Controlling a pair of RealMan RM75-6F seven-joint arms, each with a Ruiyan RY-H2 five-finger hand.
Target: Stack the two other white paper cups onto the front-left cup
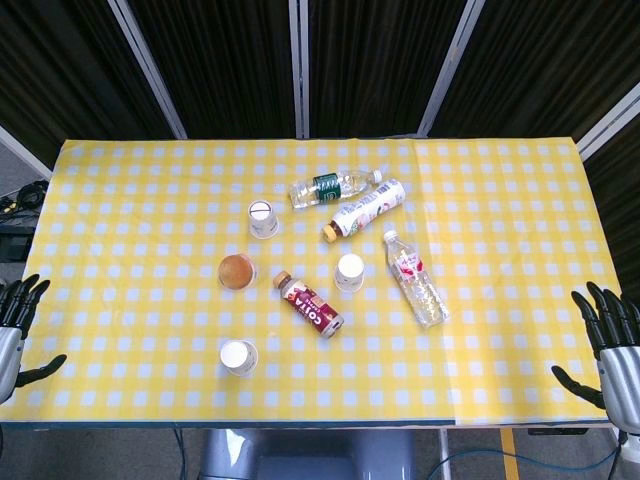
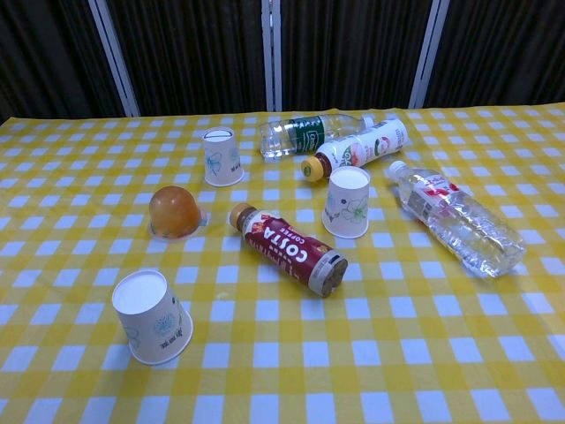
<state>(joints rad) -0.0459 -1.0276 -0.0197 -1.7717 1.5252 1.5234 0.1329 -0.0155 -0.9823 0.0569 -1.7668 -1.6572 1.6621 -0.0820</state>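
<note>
Three white paper cups stand upside down on the yellow checked tablecloth [image 1: 500, 200]. The front-left cup [image 1: 238, 357] [image 2: 152, 317] is nearest the table's front edge. A second cup [image 1: 263, 219] [image 2: 222, 157] stands further back, and the third cup [image 1: 350, 271] [image 2: 347, 202] is right of centre. My left hand [image 1: 18, 325] hangs at the table's left front corner, fingers spread, holding nothing. My right hand [image 1: 610, 345] hangs at the right front corner, likewise spread and empty. Neither hand shows in the chest view.
An orange jelly cup [image 1: 237, 271] [image 2: 174, 212] sits between the front-left and back cups. A brown Costa bottle [image 1: 310, 304] [image 2: 289, 248] lies mid-table. A clear bottle [image 1: 415, 279] [image 2: 453, 216], a green-label bottle [image 1: 333, 187] [image 2: 313, 134] and a pink-label bottle [image 1: 364, 208] [image 2: 357, 150] lie nearby.
</note>
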